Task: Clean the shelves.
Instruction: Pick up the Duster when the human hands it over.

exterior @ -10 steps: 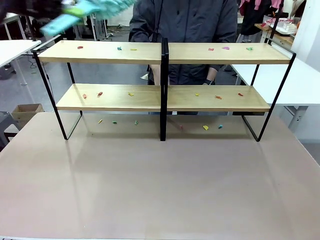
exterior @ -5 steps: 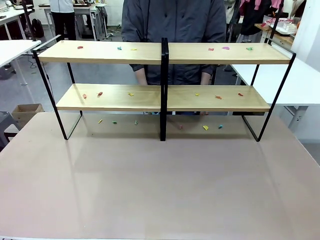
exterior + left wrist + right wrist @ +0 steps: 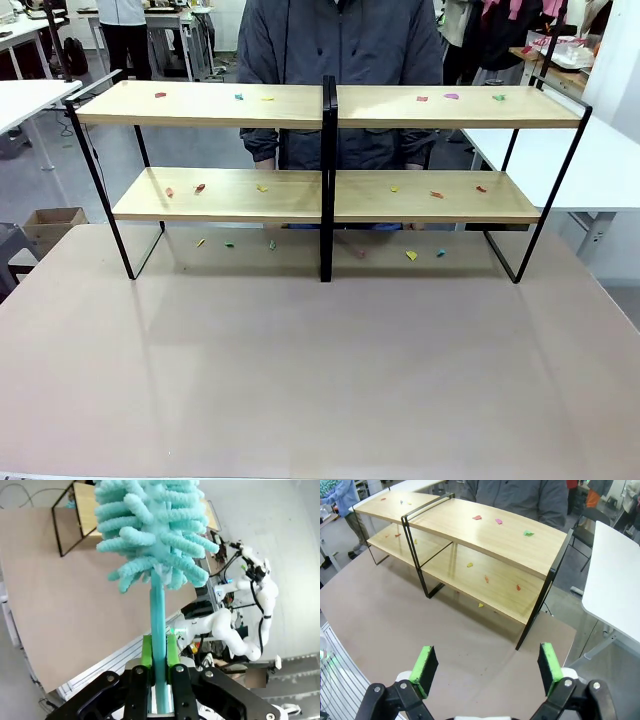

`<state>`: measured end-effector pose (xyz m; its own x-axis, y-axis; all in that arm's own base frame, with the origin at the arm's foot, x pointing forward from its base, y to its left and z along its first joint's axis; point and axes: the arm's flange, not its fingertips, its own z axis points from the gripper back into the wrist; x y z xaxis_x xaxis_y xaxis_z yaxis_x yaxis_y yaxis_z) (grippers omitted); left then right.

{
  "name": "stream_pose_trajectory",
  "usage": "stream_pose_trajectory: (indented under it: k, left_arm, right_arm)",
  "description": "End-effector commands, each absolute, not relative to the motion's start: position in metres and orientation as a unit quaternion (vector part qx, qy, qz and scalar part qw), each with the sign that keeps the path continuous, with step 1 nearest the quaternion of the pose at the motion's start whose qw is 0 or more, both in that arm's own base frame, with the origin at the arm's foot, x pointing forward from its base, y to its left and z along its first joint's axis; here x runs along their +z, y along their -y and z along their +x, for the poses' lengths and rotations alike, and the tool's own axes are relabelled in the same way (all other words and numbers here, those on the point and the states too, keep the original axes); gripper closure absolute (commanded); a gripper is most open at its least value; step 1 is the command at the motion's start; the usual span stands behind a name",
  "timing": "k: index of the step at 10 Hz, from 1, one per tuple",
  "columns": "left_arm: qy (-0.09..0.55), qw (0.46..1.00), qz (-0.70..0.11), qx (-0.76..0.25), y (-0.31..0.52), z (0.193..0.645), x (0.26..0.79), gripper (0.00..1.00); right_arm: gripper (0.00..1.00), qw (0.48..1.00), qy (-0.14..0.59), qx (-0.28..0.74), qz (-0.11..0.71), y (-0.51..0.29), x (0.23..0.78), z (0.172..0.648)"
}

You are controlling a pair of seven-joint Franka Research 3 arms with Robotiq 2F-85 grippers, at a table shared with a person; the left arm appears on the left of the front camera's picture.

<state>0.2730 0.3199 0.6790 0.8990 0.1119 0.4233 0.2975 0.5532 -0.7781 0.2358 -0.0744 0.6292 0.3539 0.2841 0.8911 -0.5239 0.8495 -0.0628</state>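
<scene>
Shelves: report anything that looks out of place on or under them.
Small coloured scraps litter the shelves, on both the top and lower boards, and a few more lie on the table under the rack. They look like loose debris rather than stored items. The frame itself stands straight.

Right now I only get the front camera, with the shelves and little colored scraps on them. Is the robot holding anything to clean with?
Observer: Yes. The left hand is shut on the stick of a fluffy teal duster.
Operator: What about the other hand?
Observer: The right hand is open, with nothing between its green pads.
Operator: Where is it pointing?
Observer: Toward the shelves, with the brown table below it.
</scene>
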Motion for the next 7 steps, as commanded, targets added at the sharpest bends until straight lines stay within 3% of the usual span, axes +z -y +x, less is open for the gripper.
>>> stream_pose_trajectory:
  k: [1,7]
  left_arm:
    - [0.214,0.852,-0.472,-0.072,-0.31,0.2749,0.6849,1.0]
    - [0.214,0.852,-0.472,-0.072,-0.31,0.2749,0.6849,1.0]
  right_arm:
    - [0.0,0.814,0.512,0.247,0.116,0.0754,0.6295,0.2357]
    - [0.0,0.814,0.512,0.247,0.116,0.0754,0.6295,0.2357]
